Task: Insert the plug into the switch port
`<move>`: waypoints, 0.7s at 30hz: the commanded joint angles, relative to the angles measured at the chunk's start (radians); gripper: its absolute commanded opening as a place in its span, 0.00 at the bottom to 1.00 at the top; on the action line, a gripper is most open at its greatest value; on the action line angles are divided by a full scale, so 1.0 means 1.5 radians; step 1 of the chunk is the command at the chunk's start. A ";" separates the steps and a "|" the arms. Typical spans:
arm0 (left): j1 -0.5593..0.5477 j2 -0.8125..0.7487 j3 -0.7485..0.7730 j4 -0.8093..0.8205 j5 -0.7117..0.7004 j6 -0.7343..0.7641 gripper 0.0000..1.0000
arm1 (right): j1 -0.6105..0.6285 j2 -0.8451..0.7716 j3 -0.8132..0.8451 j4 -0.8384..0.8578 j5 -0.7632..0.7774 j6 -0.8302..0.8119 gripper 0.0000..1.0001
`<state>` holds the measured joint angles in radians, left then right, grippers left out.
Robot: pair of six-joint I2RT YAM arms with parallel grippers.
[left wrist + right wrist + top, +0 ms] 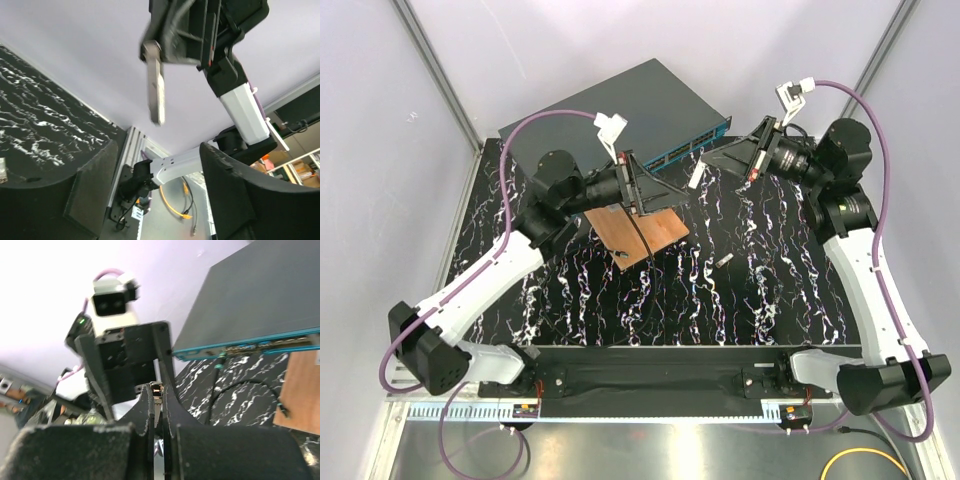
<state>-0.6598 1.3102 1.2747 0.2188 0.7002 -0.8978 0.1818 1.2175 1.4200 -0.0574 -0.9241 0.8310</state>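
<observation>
Pinching: the right pincer (pixel 157 399) is pressed together on the plug (pixel 156 85), a thin silvery stick that juts past its fingertips.
Left pincer (pixel 160 150): spread, with nothing between its pads. It faces the right pincer tip to tip, and the plug hangs just beyond its fingertips; no contact shows.
Switch (pixel 620 100): a flat dark grey box lying behind both pincers at the far side of the table (pixel 770 300).
Port face (pixel 692 150): a teal strip turned toward the right pincer, near the plug and apart from it.
Cable (pixel 220 390): black, leaves the port face and loops over the table, to the right of the right pincer's fingers in that wrist's view.
Board (pixel 638 232): copper-brown, flat on the table, below the left pincer and toward the arm bases.
Metal bit (pixel 722 261): small, lying loose on the table, on the base side of the right pincer and well clear of it.
</observation>
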 commanded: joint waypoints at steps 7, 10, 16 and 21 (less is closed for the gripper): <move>-0.019 0.007 0.023 0.134 0.037 -0.038 0.54 | 0.053 -0.044 -0.039 0.081 -0.002 0.023 0.00; -0.021 0.010 0.019 0.145 0.045 -0.038 0.54 | 0.063 -0.047 -0.052 0.089 0.003 0.021 0.00; -0.028 0.013 0.015 0.145 0.044 -0.037 0.41 | 0.069 -0.045 -0.054 0.091 0.004 0.020 0.00; -0.028 0.010 0.003 0.150 0.046 -0.040 0.24 | 0.071 -0.048 -0.060 0.087 -0.009 0.018 0.00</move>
<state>-0.6918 1.3365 1.2736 0.3599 0.7410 -0.9592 0.2779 1.1625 1.3342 0.0341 -0.9302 0.8631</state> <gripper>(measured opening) 0.280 0.033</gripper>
